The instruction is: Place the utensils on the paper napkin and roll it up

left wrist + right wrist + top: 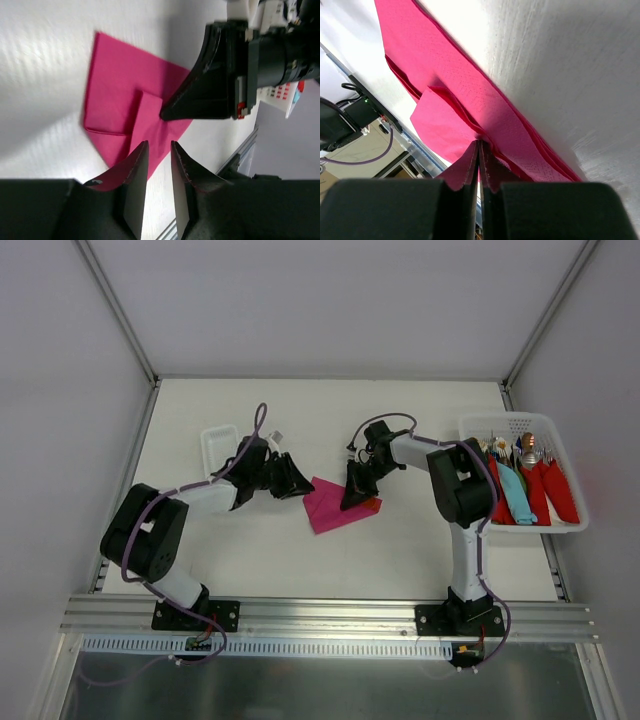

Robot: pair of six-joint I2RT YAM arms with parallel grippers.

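The left gripper (296, 484) hovers at the left edge of the paper napkin (328, 510), jaws narrowly parted and empty. Mid-table, the right gripper (479, 144) pinches a folded flap, with an orange napkin corner (372, 505) peeking out beside it. The rolling step appears to be in hand; the next move likely calls for turning the flap over evenly.

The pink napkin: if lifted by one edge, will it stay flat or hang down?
The napkin probably droops: a thin flap bends up where the right fingers pinch it. It looks light, thin layered paper, so a push would likely crumple or slide it. Hard pulls might tear it.
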